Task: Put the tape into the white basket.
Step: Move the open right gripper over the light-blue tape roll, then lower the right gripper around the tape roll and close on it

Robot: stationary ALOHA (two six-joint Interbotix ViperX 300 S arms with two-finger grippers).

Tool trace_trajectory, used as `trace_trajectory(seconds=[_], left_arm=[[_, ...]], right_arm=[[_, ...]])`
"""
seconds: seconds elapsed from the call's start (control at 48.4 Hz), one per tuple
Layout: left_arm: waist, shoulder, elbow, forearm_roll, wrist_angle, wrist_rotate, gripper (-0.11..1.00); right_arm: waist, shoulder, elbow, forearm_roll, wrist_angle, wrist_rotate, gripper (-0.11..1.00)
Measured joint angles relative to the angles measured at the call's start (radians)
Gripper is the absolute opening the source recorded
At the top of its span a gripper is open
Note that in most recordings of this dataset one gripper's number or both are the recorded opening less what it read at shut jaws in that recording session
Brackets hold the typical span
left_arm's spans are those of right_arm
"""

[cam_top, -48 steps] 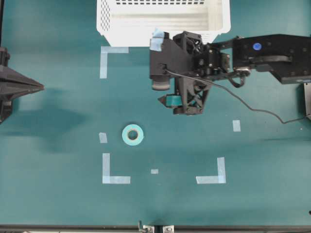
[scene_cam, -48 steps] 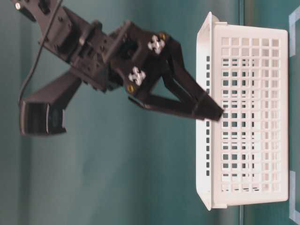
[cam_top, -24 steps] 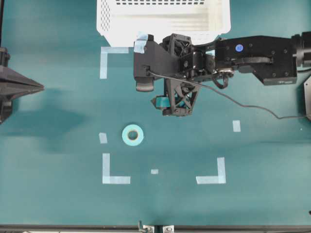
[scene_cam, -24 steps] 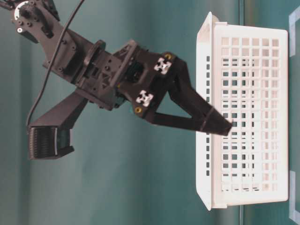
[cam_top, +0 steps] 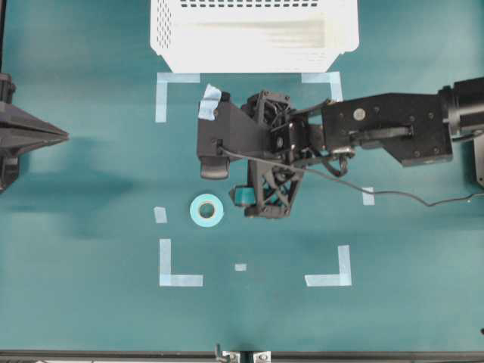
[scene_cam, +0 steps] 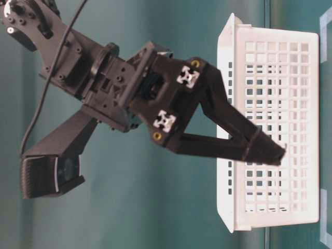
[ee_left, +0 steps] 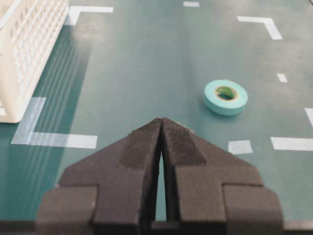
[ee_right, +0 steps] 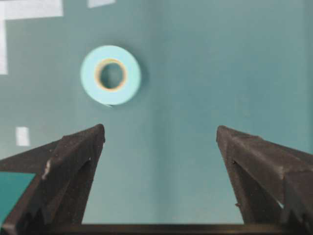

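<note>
Here the right fingers (ee_right: 159, 142) stand spread wide with nothing between them, hanging above the teal tabletop (cam_top: 91, 302). In the right wrist view the tape (ee_right: 111, 75) lies flat on the tabletop ahead of the fingers and off toward the left-hand finger (ee_right: 73, 161), clear of both tips and touched by neither. From overhead the tape (cam_top: 206, 210) sits just beside the right fingers (cam_top: 234, 181), between them and a small pale tape scrap (cam_top: 160, 215). The white basket (cam_top: 253, 57) stands behind the right fingers, at the far edge of the tabletop, well apart from the tape.

The left fingers (ee_left: 161, 128) are pressed together, their tips meeting in a point and gripping nothing. In the left wrist view the tape (ee_left: 225, 97) rests ahead of them and to the right, apart from the tips, while the white basket (ee_left: 29, 54) stands ahead to the left.
</note>
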Motion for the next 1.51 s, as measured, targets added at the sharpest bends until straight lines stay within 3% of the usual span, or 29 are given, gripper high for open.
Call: trace_trajectory(seconds=[0.454,1.239,1.508], left_arm=[[0.002,0.0,0.0,0.0,0.0,0.0,-0.11],[0.002,0.0,0.0,0.0,0.0,0.0,-0.11],[0.002,0.0,0.0,0.002,0.002,0.0,-0.11]], right_arm=[[0.08,0.043,-0.037,-0.014,0.018,0.08,0.95],[0.08,0.126,-0.071,-0.02,0.018,0.075,1.0],[0.08,0.181,-0.123,-0.02,0.021,0.072,1.0]])
